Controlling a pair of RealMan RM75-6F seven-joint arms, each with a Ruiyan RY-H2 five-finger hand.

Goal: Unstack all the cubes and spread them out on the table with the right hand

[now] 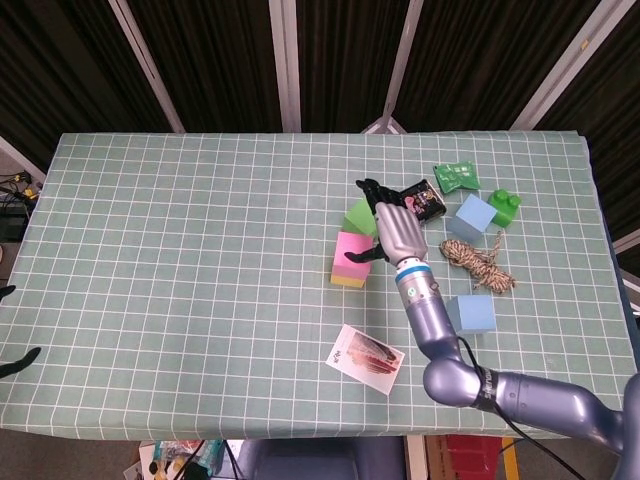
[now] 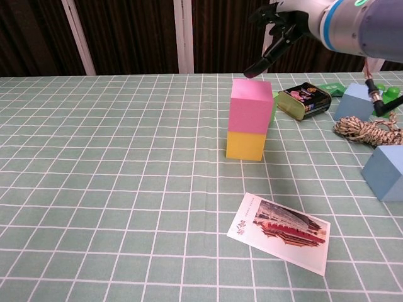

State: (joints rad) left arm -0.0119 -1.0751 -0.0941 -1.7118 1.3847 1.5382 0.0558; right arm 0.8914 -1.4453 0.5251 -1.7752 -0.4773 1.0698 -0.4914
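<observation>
A pink cube (image 1: 350, 248) (image 2: 251, 106) stands on a yellow cube (image 1: 346, 279) (image 2: 245, 145) near the table's middle. Just behind this stack a green cube (image 1: 358, 216) rests on the cloth; the chest view shows only a sliver of it. My right hand (image 1: 395, 226) (image 2: 283, 24) hovers above and slightly behind the pink cube with its fingers spread, holding nothing. Two blue cubes lie apart to the right, one far (image 1: 473, 216) (image 2: 352, 100) and one near (image 1: 470, 314) (image 2: 384, 173). Only dark fingertips (image 1: 18, 364) of my left hand show at the left edge.
A dark tin can (image 1: 423, 200) (image 2: 304, 99), a green packet (image 1: 457, 176), a green toy brick (image 1: 503, 205) and a coil of rope (image 1: 478, 262) (image 2: 365, 129) crowd the right side. A picture card (image 1: 365, 358) (image 2: 280, 231) lies in front of the stack.
</observation>
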